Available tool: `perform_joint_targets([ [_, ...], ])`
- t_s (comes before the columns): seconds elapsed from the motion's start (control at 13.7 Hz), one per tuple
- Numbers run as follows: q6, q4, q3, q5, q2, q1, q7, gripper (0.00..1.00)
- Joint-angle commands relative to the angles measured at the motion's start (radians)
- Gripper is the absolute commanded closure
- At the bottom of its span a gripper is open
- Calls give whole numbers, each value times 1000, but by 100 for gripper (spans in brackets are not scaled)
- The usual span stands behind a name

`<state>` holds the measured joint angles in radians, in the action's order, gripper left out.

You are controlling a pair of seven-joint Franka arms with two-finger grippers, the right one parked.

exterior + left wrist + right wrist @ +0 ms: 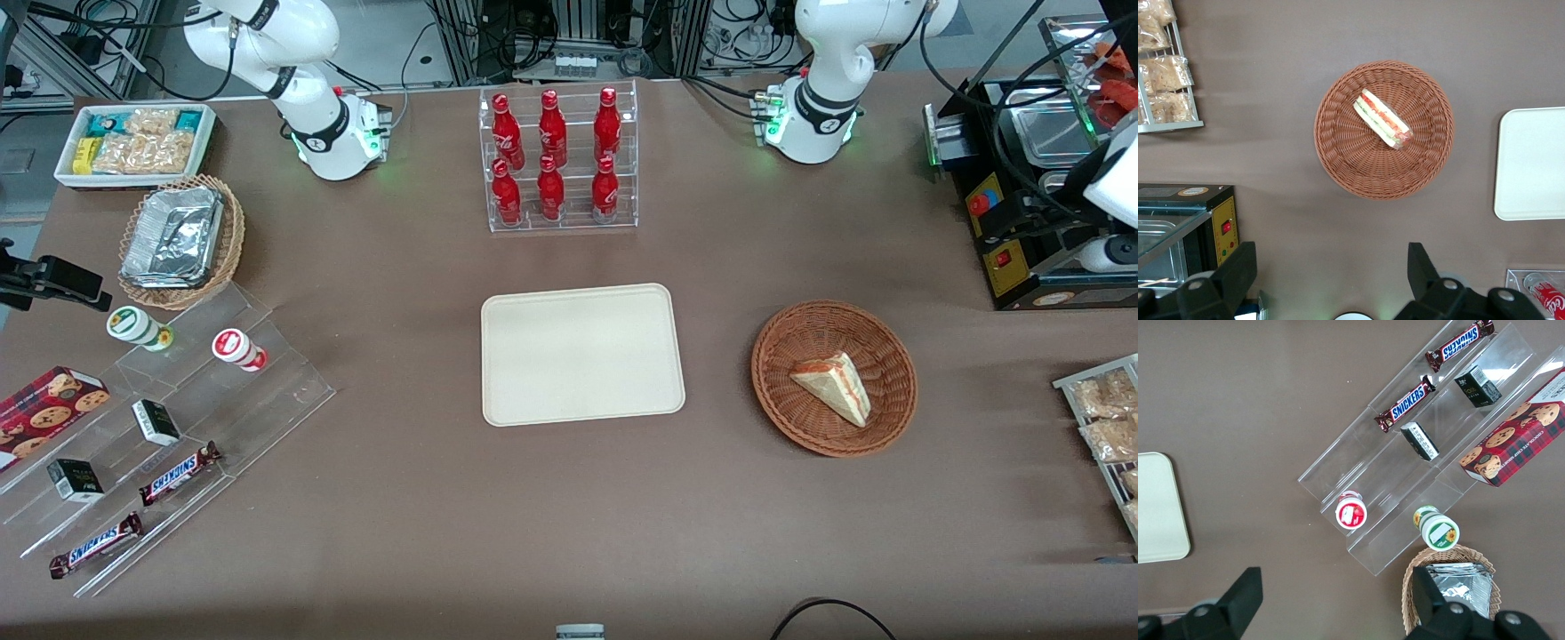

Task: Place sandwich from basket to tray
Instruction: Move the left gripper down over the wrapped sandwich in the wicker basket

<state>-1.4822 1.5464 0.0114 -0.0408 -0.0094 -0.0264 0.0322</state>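
Observation:
The sandwich (834, 384) is a pale bread wedge with red and green filling, lying in the round reddish-brown basket (766, 391). The cream tray (582, 354) lies flat beside the basket, toward the parked arm's end, with nothing on it. In the left wrist view my gripper (1331, 270) hangs high over bare table, farther from the front camera than the basket (1333, 160). It is open, its black fingers (1239, 272) wide apart with nothing between them. The sandwich (1382, 120) and an edge of the tray (1531, 163) show from above. The gripper itself is at the right edge of the front view.
A clear rack of red bottles (556, 160) stands farther from the front camera than the tray. A black machine (1022, 204) and a wire rack of snack bags (1102, 418) sit at the working arm's end. A foil-filled basket (178, 240) and an acrylic stand (178, 427) lie toward the parked arm's end.

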Motion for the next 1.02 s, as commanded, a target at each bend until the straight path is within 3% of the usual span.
perform_joint_targets([
  [0.0, -15, 1, -18, 16, 2, 14, -9, 0],
  [0.36, -81, 9, -21, 15, 61, 6, 1, 0],
  [0.51, -194, 85, -21, 16, 86, 0, 58, 0],
  [0.73, -443, 283, -65, 10, 86, -4, 379, 0],
  [0.95, -669, 456, -73, 16, 83, -4, 584, 0],
])
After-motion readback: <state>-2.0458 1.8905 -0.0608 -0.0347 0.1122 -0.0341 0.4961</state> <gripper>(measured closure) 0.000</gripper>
